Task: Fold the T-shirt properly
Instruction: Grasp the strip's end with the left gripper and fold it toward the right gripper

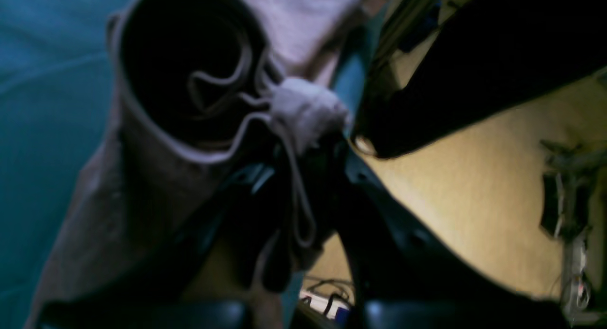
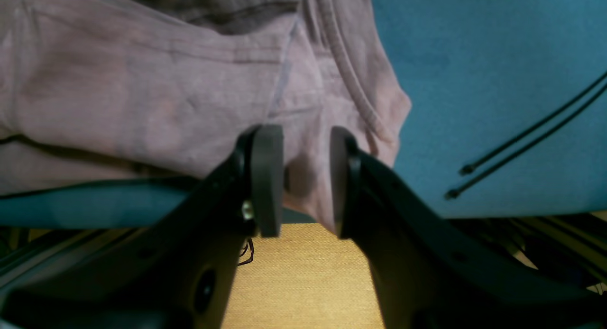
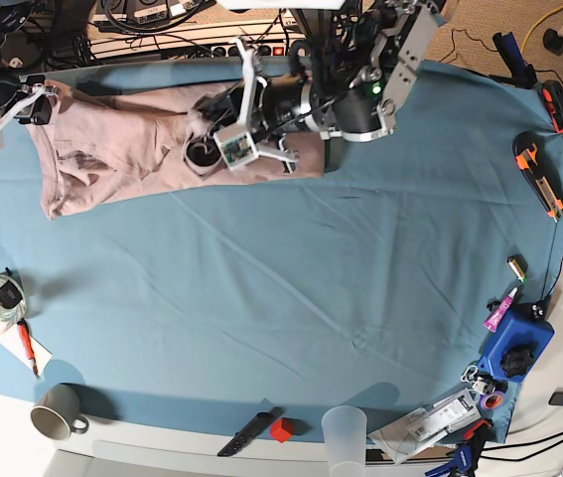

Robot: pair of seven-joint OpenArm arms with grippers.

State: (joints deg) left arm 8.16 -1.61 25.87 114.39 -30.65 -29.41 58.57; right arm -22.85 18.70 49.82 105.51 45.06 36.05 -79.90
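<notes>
Your left claw (image 1: 303,144) is clamped on bunched T-shirt (image 3: 132,149) fabric, upper middle of the table (image 3: 360,298); your right claw (image 2: 298,177) is part open over its upper-left edge.

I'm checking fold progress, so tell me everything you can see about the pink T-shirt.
The wrinkled dusty-pink cotton T-shirt lies bunched along the far edge of the teal table cloth, stretched sideways. The left hand pinches a wad of fabric beside a gaping hemmed opening; the right hand is part open above an edge overhanging the table.

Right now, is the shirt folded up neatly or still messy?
Still messy. The shirt lies bunched and wrinkled along the far edge of the blue cloth, one end lifted by the left gripper.
</notes>
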